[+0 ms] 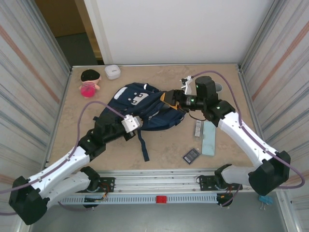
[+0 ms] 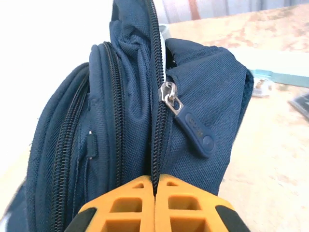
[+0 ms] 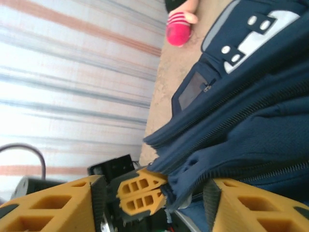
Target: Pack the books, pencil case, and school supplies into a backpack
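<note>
The navy backpack (image 1: 145, 101) lies mid-table, with its zipper seam (image 2: 159, 121) facing the left wrist camera. My left gripper (image 1: 133, 123) (image 2: 155, 191) is shut on the backpack's zipper edge. Its orange fingers (image 3: 142, 193) also show in the right wrist view, pinching the fabric. My right gripper (image 1: 172, 99) (image 3: 154, 188) stands open at the backpack's right end, with loose fabric (image 3: 227, 145) between its spread fingers. The teal pencil case (image 1: 208, 137), the silvery bar (image 1: 198, 128) and the dark gridded rectangle (image 1: 191, 155) lie on the table to the right. The books are out of view.
A white rounded box (image 1: 112, 71) and a pink doll (image 1: 89, 82) sit at the back left. A grey cup (image 1: 218, 87) peeks out behind the right arm. A loose strap (image 1: 143, 147) trails toward the front edge. Striped walls close both sides.
</note>
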Controlling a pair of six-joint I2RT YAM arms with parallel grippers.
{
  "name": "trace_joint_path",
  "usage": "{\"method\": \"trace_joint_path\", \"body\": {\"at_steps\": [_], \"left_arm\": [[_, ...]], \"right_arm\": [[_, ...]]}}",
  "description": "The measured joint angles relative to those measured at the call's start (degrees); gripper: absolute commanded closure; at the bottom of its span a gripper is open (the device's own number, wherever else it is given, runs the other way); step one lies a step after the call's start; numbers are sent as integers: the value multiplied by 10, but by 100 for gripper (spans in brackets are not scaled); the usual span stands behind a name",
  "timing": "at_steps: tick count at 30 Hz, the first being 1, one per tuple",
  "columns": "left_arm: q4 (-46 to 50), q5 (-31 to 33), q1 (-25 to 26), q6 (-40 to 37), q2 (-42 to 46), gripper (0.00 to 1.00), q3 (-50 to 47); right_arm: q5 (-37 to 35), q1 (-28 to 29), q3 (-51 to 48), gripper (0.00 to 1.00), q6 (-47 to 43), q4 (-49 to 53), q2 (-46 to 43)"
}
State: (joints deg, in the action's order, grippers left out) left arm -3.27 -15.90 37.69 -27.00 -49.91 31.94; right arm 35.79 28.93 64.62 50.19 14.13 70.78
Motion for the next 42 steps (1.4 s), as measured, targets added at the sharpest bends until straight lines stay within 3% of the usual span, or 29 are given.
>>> {"method": "trace_joint_path", "body": {"at_steps": [8, 12, 16, 19, 25, 36, 37, 40, 42], "left_arm": [[44, -86, -17, 19, 0, 100, 0], [46, -90, -17, 38, -6, 100, 1], [47, -92, -17, 59, -17, 100, 3], [47, -96, -17, 69, -22, 100, 3], [37, -106, -17, 80, -23, 100, 3], [25, -130, -17, 106, -23, 100, 3], [24, -131, -17, 108, -23, 100, 3], [20, -136, -18, 115, -24, 100, 3], [18, -137, -17, 119, -28, 100, 3]], "right_arm": [[45, 7, 0, 37, -60, 9, 3], [-25, 33, 1, 42, -104, 103, -17], [-109, 107, 23, 46, -128, 204, -47], [-135, 151, 25, 48, -124, 224, -54], [-164, 157, -14, 33, -147, 222, -47], [-200, 160, -32, 31, -307, 168, 18], [-203, 163, -35, 34, -321, 163, 22], [-221, 167, -50, 68, -360, 146, 31], [-228, 170, -56, 81, -380, 134, 38]]}}
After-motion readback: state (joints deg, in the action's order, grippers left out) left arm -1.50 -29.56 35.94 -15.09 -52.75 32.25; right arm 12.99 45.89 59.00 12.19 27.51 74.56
